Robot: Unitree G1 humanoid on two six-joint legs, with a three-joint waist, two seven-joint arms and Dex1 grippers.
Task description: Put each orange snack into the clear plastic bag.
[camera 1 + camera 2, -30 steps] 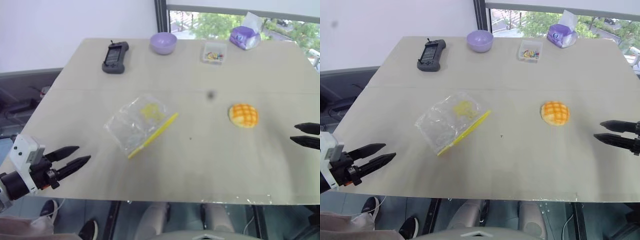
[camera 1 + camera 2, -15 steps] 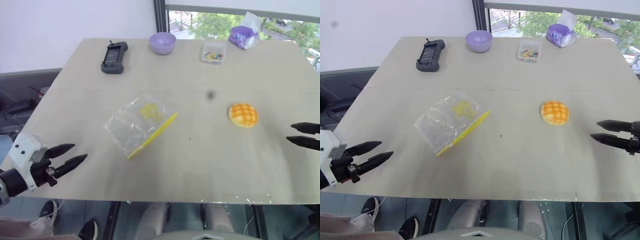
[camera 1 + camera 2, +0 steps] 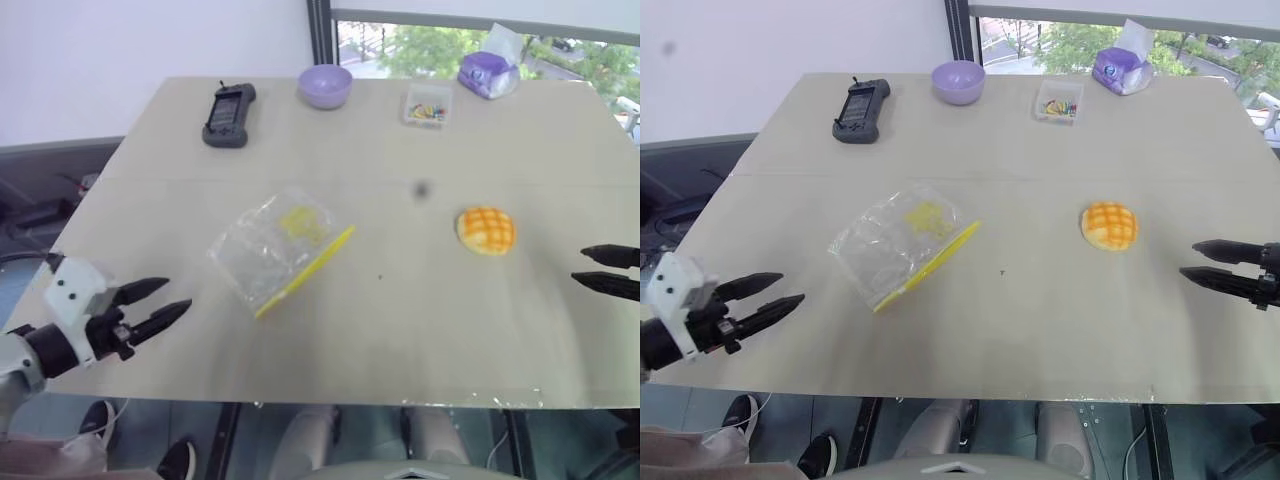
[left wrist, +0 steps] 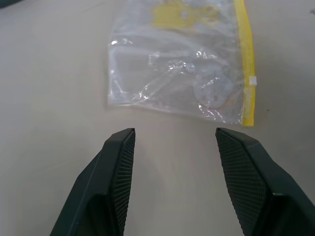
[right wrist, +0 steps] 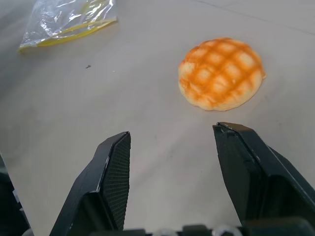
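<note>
Claws: we see both half open and empty, each hovering at its own edge of the tabletop (image 3: 420, 340).
Left claw (image 3: 160, 304): we place it over the near left corner, fingers aimed toward the clear plastic bag (image 3: 278, 248), near it but apart.
Right claw (image 3: 1212, 263): we place it at the right edge, fingers pointed toward the orange snack (image 3: 1109, 225), with bare surface between them.
Clear plastic bag: we note it flat and crinkled, left of centre, its yellow strip on the side facing the snack.
Orange snack: we note it dome up, right of centre, well apart from the bag, outside it.
Far edge: we count a black handheld device (image 3: 229, 113), a lilac bowl (image 3: 325, 85), a small clear box (image 3: 428, 104) of colourful bits and a purple tissue pack (image 3: 488, 71).
</note>
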